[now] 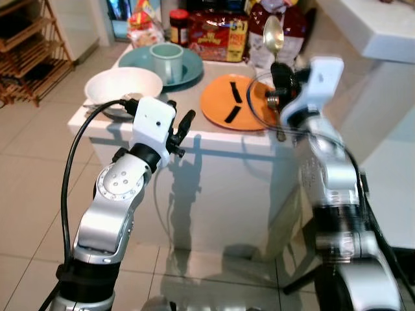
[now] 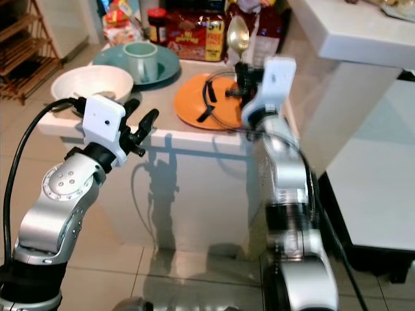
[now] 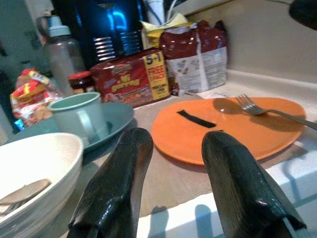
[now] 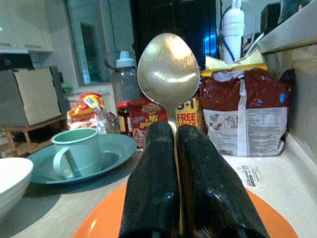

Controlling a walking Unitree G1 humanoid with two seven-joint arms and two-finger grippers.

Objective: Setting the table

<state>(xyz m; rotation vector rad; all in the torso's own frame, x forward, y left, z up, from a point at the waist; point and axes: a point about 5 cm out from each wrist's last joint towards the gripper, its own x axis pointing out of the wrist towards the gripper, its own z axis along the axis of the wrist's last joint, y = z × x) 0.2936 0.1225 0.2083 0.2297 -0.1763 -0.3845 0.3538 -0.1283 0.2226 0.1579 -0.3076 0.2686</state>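
A silver spoon [image 4: 168, 69] stands upright with its bowl up, and my right gripper [image 1: 283, 81] is shut on its handle above the right part of the orange plate [image 1: 233, 103]. A fork [image 3: 267, 110] lies on that plate's right side. A white bowl [image 1: 123, 85] with cutlery inside it sits at the table's left front. Behind it a teal mug [image 1: 167, 58] stands on a teal plate [image 1: 191, 71]. My left gripper [image 1: 183, 129] is open and empty, held just before the table's front edge between bowl and orange plate.
Food packs [image 1: 217, 35], a jar [image 1: 179, 26] and a red bag [image 3: 195, 54] line the back of the white table [image 1: 220, 168]. A wooden rack [image 1: 29, 48] stands at the far left and a white counter [image 1: 382, 29] at the right. The floor is tiled.
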